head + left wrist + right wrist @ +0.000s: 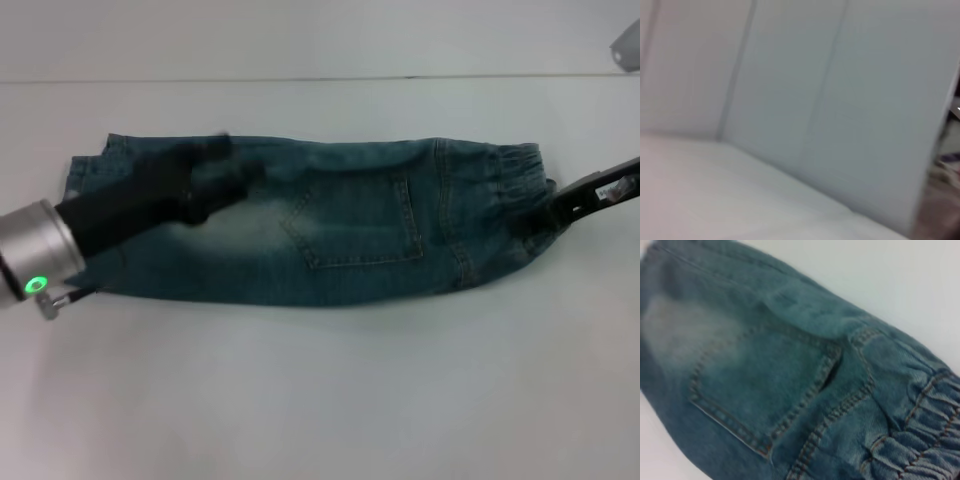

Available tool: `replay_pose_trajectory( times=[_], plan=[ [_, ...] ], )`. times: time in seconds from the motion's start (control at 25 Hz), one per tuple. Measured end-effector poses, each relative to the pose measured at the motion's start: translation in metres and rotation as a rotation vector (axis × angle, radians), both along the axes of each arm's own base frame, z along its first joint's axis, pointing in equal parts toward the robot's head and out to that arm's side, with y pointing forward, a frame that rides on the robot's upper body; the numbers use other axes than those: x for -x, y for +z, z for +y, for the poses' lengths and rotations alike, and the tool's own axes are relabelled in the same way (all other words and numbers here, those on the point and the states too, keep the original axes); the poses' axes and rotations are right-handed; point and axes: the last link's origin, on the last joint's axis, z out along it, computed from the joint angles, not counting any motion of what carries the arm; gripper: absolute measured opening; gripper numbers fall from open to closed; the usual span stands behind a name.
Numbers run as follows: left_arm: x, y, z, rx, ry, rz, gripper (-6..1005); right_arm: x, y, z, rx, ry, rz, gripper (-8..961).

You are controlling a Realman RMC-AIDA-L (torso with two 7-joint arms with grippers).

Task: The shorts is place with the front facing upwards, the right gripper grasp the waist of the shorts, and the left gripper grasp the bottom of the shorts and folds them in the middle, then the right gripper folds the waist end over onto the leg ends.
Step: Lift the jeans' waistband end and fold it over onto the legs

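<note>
- Head view first: we see the blue-green washed denim shorts (330,225) lying flat on the white table (320,400), folded lengthwise into one long band, with the stitched patch pocket (355,222) facing up near the middle.
- We find the waist (515,175), a crinkled, gathered elastic band, at the right end of the shorts, and the bottom of the shorts (90,170), with its straight hems, at the left end.
- We see the left gripper (205,170), black on a silver-grey cylindrical wrist with a green light, reaching in from the left edge and hanging over the leg half of the shorts; it is blurred, and we cannot tell whether its claw is spread or pressed together, nor whether it touches the denim.
- We see the right gripper (545,215), black with a small white label, coming in from the right edge, its tip at the lower corner of the waist; we cannot tell how its claw stands there.
- Right wrist view gives us the pocket (765,385) and the gathered waist (920,425) close up, with orange stitching, and the table (880,285) beyond.
- Left wrist view shows us pale panels (790,100), the white table top and some clutter at the right edge, blurred.
</note>
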Motion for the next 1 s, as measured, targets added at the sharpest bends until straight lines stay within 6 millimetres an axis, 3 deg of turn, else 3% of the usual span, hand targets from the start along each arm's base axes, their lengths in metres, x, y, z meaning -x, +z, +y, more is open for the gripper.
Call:
replay_pose_trajectory(
  times=[0.12,0.4,0.68,1.0],
  plan=[
    [-0.003,-0.009,0.012,-0.162,0.003,-0.011,728,0.009,0.011,-0.003,0.001,-0.005,0.072,129],
    [-0.008,-0.047,0.036,-0.494,0.073,0.172,436,0.031,0.037,-0.011,0.015,0.030,0.215,126],
    [-0.017,-0.080,0.020,-0.601,-0.025,0.396,102,0.048,0.054,-0.012,0.004,0.070,0.281,124],
    [-0.019,-0.112,-0.002,-0.506,-0.120,0.510,25,0.066,0.062,-0.008,-0.002,0.107,0.306,120]
  ],
)
